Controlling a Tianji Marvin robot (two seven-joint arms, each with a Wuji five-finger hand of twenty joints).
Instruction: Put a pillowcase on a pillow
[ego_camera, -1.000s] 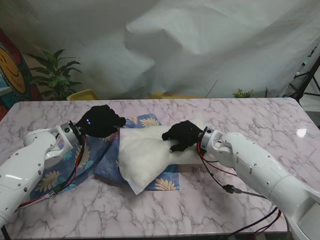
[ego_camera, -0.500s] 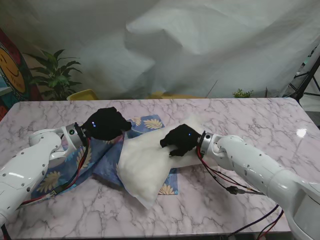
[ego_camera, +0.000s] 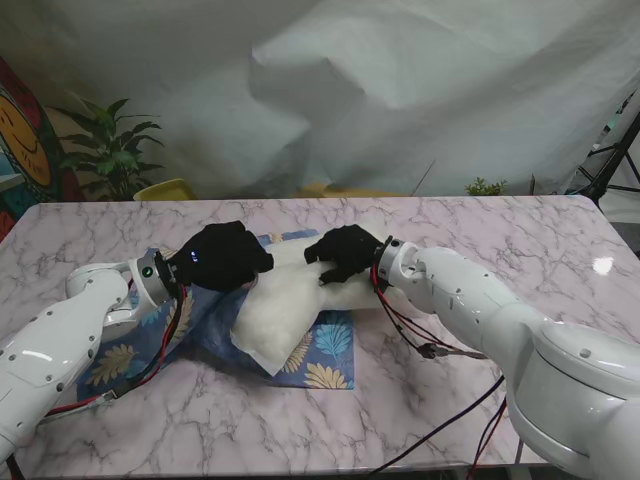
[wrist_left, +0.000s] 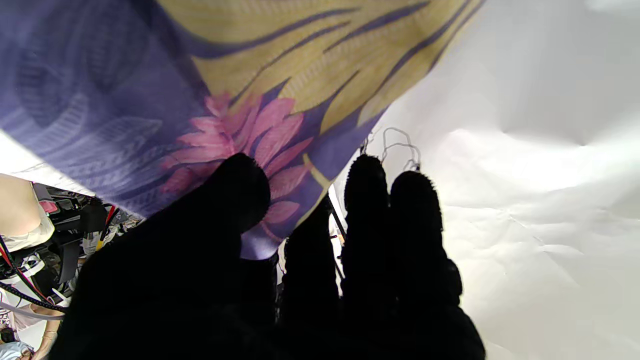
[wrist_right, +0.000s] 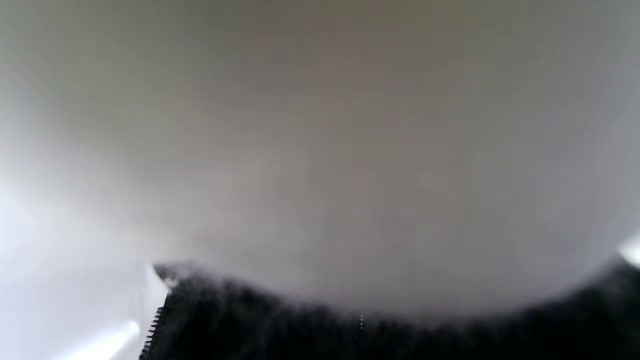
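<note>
Two black-gloved robot hands work a white pillow and a floral pillowcase on a marble desk.

The marble desk (ego_camera: 520, 240) fills the stand's view, with a white sheet hung behind it and a potted plant (ego_camera: 108, 150) past its far left corner. The blue floral pillowcase (ego_camera: 325, 350) lies spread left of centre. The white pillow (ego_camera: 275, 320) rests on it, tilted, its near corner pointing toward me and its middle between the two hands. The left hand (ego_camera: 225, 257) sits at the pillow's left edge; its wrist view shows the thumb and fingers (wrist_left: 367, 200) pinching a lifted edge of the pillowcase. The right hand (ego_camera: 343, 253) is on the pillow near its middle with fingers curled into the stuffing, apparently gripping it; its wrist view is blurred grey.
</note>
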